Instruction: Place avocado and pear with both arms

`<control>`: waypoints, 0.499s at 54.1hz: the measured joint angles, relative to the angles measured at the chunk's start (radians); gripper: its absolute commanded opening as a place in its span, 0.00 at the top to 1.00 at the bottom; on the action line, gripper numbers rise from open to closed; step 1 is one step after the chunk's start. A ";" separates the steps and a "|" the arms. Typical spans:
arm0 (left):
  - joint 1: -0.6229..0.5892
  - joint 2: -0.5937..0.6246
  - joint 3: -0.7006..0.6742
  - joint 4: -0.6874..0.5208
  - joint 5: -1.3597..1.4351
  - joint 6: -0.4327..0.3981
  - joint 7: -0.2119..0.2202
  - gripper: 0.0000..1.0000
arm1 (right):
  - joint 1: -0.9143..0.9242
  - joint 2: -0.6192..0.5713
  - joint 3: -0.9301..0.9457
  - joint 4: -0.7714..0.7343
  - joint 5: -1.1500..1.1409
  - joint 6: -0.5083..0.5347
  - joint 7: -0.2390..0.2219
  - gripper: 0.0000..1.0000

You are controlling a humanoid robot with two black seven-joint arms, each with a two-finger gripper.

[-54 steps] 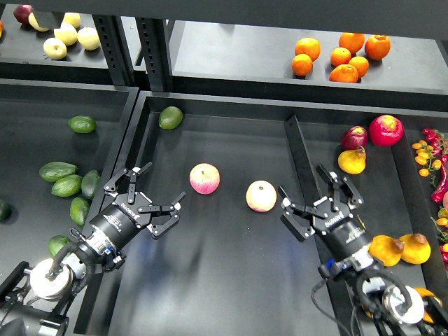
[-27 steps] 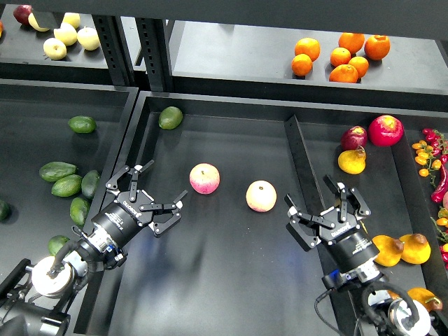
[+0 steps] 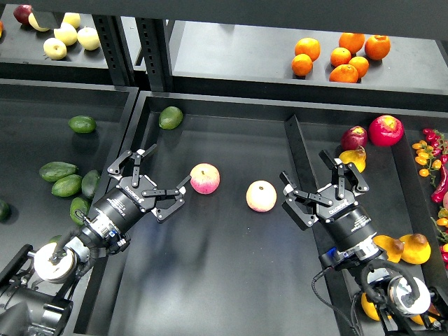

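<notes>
The left gripper is wide open and holds nothing; it hangs over the left part of the middle tray, just left of a pink-and-yellow apple. Its lower finger tip is very near the apple, and it cannot be told if they touch. The right gripper is also wide open and empty. It stands over the divider at the right side of the tray, near the second apple.

The avocados lie in the left bin: a long dark-green avocado is at the top of a small group there, well apart from the left gripper. A rounder avocado lies in the far left corner of the middle tray.

The pear lies in the right bin, just below a dark red fruit and just beyond the right gripper, whose fingers partly hide it.
</notes>
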 measured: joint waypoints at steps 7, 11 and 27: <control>0.000 0.000 0.000 0.000 0.000 0.000 0.000 0.01 | 0.000 0.000 0.000 0.000 0.000 0.000 0.000 0.00; 0.000 0.000 0.000 0.000 0.000 0.000 0.000 0.01 | 0.000 0.000 0.000 0.000 0.000 0.000 0.000 0.00; 0.001 0.000 0.000 -0.002 0.000 0.000 0.000 0.01 | -0.001 0.000 -0.001 0.001 0.000 0.000 0.000 0.00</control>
